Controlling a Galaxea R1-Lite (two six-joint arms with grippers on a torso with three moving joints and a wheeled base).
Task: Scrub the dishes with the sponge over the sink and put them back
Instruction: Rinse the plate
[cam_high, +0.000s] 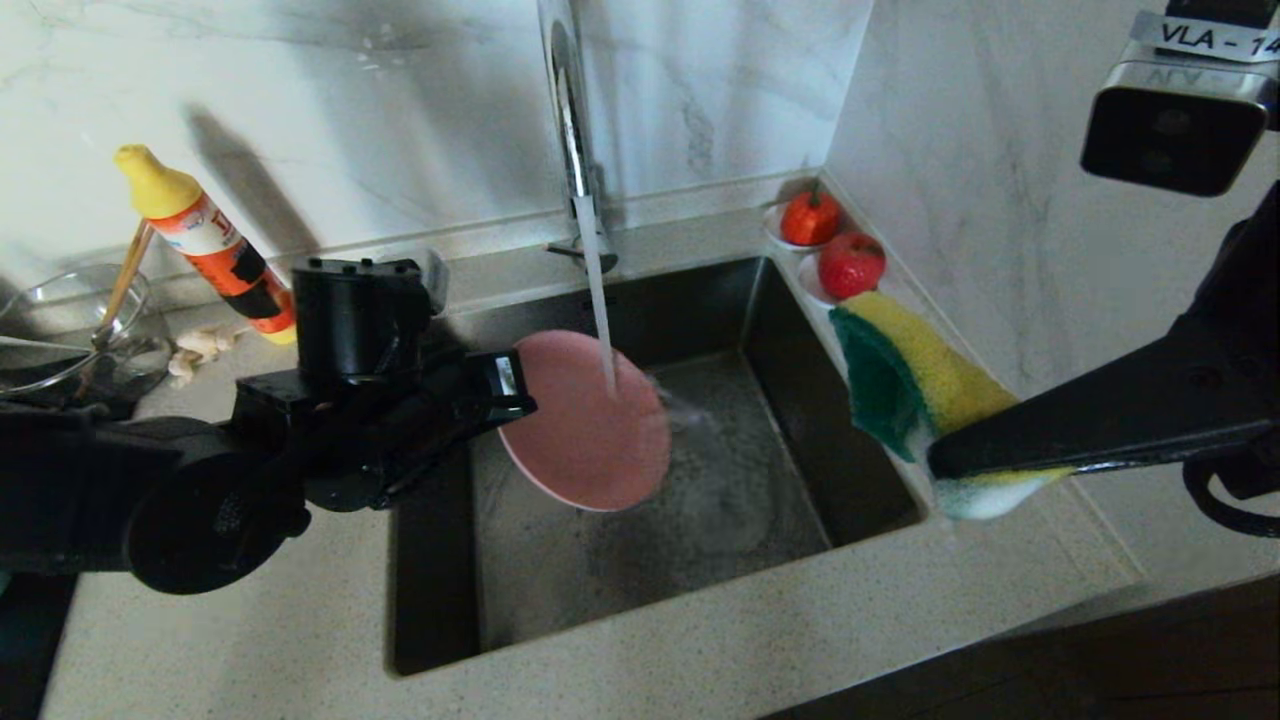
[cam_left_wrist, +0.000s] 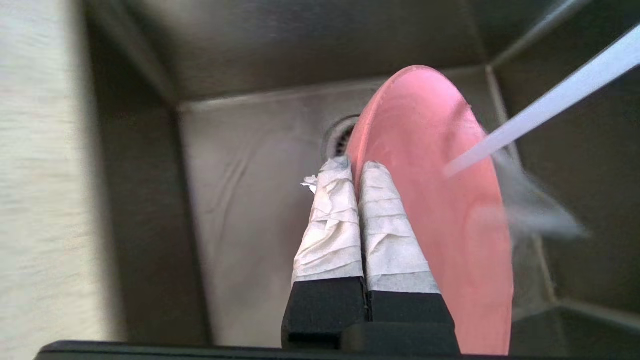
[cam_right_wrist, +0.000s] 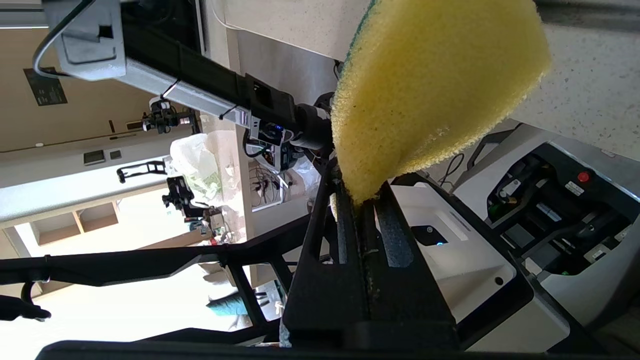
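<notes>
My left gripper (cam_left_wrist: 356, 166) is shut on the rim of the pink plate (cam_high: 590, 425), holding it tilted on edge over the dark steel sink (cam_high: 700, 560). Water from the chrome tap (cam_high: 572, 130) streams onto the plate's face (cam_left_wrist: 440, 210). Both tape-wrapped fingers (cam_left_wrist: 330, 225) pinch the plate's edge, and the drain strainer (cam_left_wrist: 340, 137) shows just beyond them. To the right of the sink, my right gripper (cam_right_wrist: 357, 197) is shut on one end of the yellow and green sponge (cam_high: 925, 385), which bends up above the counter edge. In the right wrist view the sponge (cam_right_wrist: 430, 90) fills the upper part.
A glass bowl (cam_high: 70, 330) with brown chopsticks (cam_high: 118, 290) stands at the far left of the counter, beside a yellow-capped orange bottle (cam_high: 205, 240). Two small white saucers with red fruit (cam_high: 835, 245) sit behind the sink's right corner. The marble wall (cam_high: 1000, 150) rises close on the right.
</notes>
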